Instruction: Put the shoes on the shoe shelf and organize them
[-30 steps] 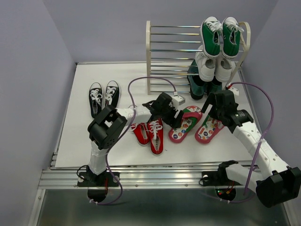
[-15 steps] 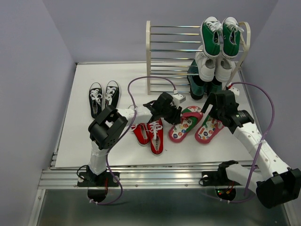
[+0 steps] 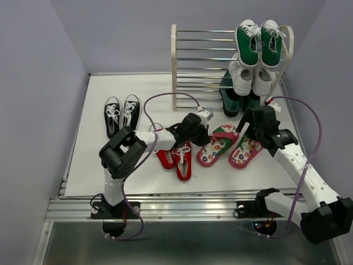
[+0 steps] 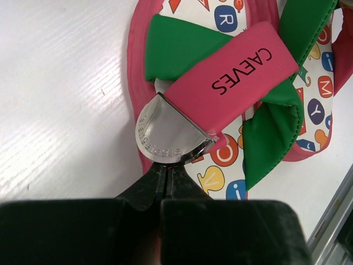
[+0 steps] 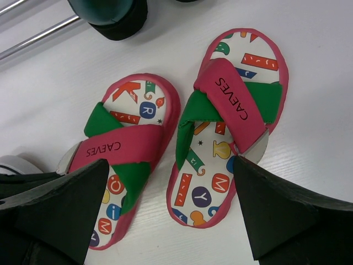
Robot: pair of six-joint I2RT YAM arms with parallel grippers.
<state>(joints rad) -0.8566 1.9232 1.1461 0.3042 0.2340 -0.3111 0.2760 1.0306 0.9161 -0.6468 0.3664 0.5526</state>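
The pair of pink-red flip-flops lies flat on the white table between my arms, with green and pink crossed straps. My left gripper is shut, its tips meeting right at the silver tab on the left flip-flop; I cannot tell whether they pinch it. My right gripper hangs open over the right flip-flop, a finger on each side, touching nothing. Red sneakers lie in front of the left arm. Black sneakers sit at the left. The shoe shelf stands at the back.
Green sneakers and white sneakers fill the shelf's right side, with a dark teal pair on the lowest tier below them. Its toe lies just beyond the flip-flops. The shelf's left half shows bare rods.
My left gripper has closed from open to shut at the left flip-flop's tab and shifted slightly left. The flip-flops and the right arm have stayed put.
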